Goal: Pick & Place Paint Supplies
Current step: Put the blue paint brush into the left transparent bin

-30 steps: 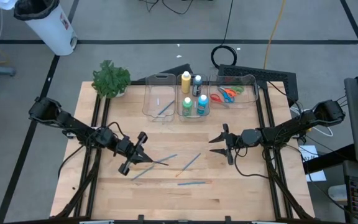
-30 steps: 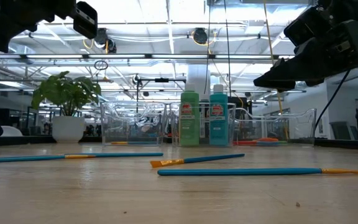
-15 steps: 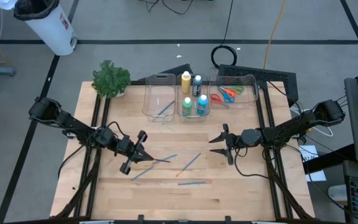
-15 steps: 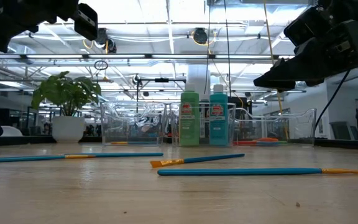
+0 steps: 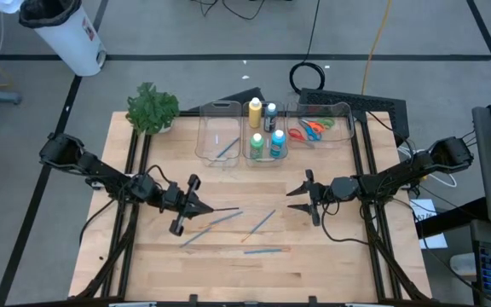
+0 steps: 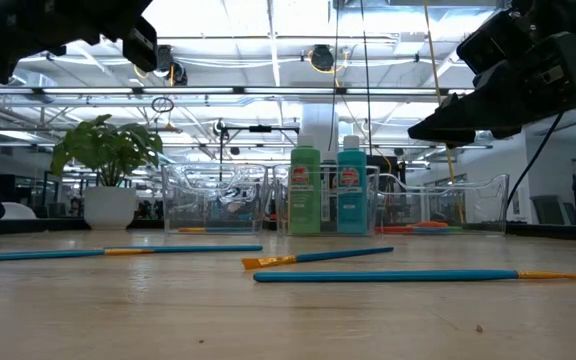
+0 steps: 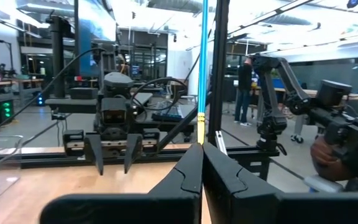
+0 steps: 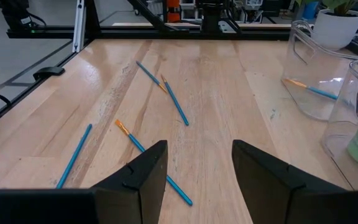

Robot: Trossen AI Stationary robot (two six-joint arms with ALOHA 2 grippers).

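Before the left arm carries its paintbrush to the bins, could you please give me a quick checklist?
1. Left gripper shut on the paintbrush: ok.
2. Brush lifted off the table: ok.
3. Brush bin has room, one brush inside: ok.
4. Right gripper open, waiting away from the path: ok.
5. Grip firmness: cannot tell.
6. Loose brushes remain on the table: not ok.

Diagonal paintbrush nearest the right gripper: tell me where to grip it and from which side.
Grip the paintbrush at mid-handle on the blue shaft, coming straight down with the open right gripper, jaws across its length. It lies flat on the table, probably too thin to take from the side.
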